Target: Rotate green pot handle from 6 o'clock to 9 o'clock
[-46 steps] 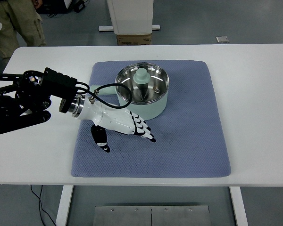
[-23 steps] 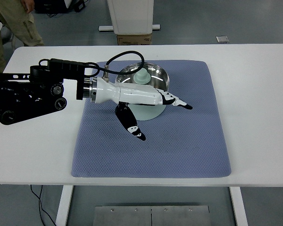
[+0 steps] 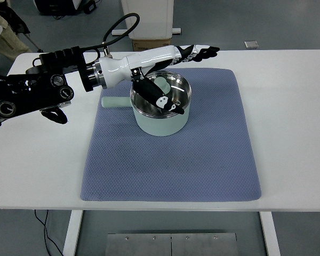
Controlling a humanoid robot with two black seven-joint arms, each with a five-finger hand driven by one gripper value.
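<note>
A pale green pot (image 3: 161, 119) with a steel interior and a green-knobbed lid inside stands on the blue-grey mat (image 3: 202, 154), toward its upper left. Its green handle (image 3: 114, 101) points left, toward 9 o'clock. My left hand (image 3: 188, 69) is raised above the pot's far side, fingers spread and holding nothing. Its long fingers (image 3: 200, 52) reach right over the mat's back edge, and its thumb hangs over the pot's opening. The left arm (image 3: 37, 93) comes in from the left edge. The right arm is out of view.
The mat lies on a white table (image 3: 293, 117). A white pedestal with a cardboard box (image 3: 151, 44) stands behind the table's far edge. A person's leg (image 3: 5, 37) shows at the top left corner.
My left hand has lifted from the mat in front of the pot and swung up and back over the pot's far side. The pot's handle points left throughout.
</note>
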